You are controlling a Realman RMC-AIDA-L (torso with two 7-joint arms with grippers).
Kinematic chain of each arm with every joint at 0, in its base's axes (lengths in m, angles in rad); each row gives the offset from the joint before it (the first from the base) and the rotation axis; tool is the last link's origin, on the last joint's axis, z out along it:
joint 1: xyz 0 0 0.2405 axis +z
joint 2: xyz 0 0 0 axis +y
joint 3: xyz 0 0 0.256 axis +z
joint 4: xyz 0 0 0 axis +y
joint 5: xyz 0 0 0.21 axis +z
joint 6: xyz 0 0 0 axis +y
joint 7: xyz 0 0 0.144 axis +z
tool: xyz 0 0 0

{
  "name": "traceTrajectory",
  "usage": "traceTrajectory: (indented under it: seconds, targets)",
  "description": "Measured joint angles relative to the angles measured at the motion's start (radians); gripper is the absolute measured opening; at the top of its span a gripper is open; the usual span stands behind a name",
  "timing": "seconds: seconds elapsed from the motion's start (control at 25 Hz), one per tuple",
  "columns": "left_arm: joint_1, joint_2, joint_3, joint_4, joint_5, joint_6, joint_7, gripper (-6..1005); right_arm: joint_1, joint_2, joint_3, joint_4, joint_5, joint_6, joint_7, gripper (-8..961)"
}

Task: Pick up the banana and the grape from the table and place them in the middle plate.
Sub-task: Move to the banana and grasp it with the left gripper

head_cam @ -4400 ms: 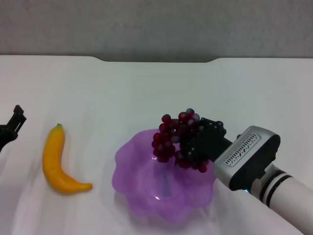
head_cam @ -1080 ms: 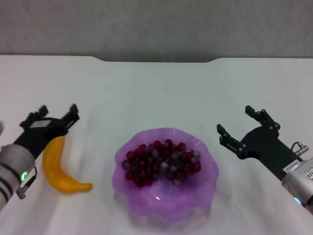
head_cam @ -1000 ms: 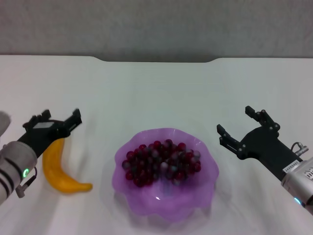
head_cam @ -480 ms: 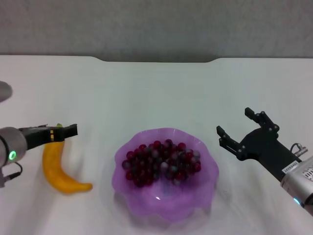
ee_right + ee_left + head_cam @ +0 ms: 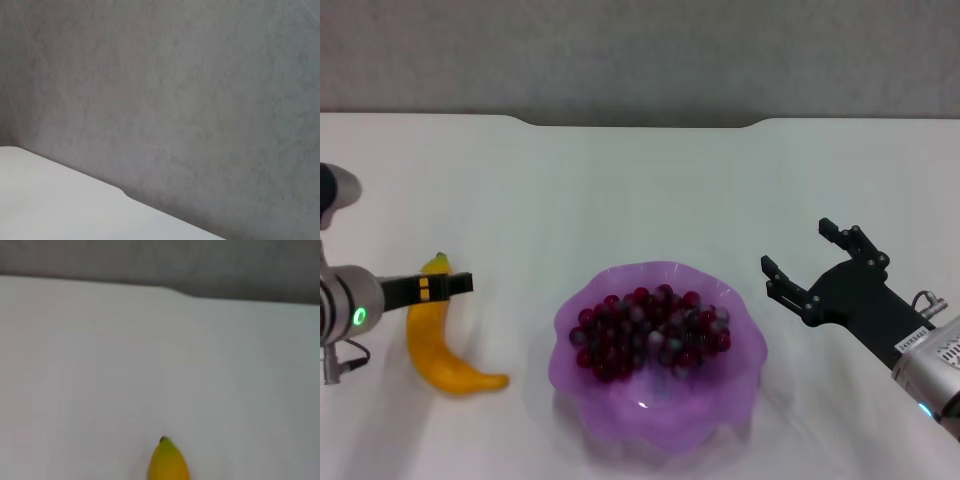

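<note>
Purple plate [image 5: 595,405], one grape bunch [image 5: 650,333], one banana [image 5: 432,336].

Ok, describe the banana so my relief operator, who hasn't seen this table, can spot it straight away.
Start at the purple scalloped plate near the front of the white table, with the grapes in it. Look to the robot's left of it: the banana lies on the bare table, the left tool over its stem end. It is the only yellow, curved thing there.
</note>
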Motion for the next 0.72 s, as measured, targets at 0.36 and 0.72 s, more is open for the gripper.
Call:
traceTrajectory:
  seconds: [0.36, 0.72]
  targets:
    - [-0.058, 0.0, 0.049, 0.079, 0.104, 0.01, -0.168, 894, 0.0, 0.0, 0.0, 0.001, 0.006, 0.0, 0.0, 894]
    - [-0.126, 0.005, 0.046, 0.274, 0.106, 0.122, -0.163, 892, 0.0, 0.0, 0.0, 0.001, 0.007, -0.001, 0.0, 894]
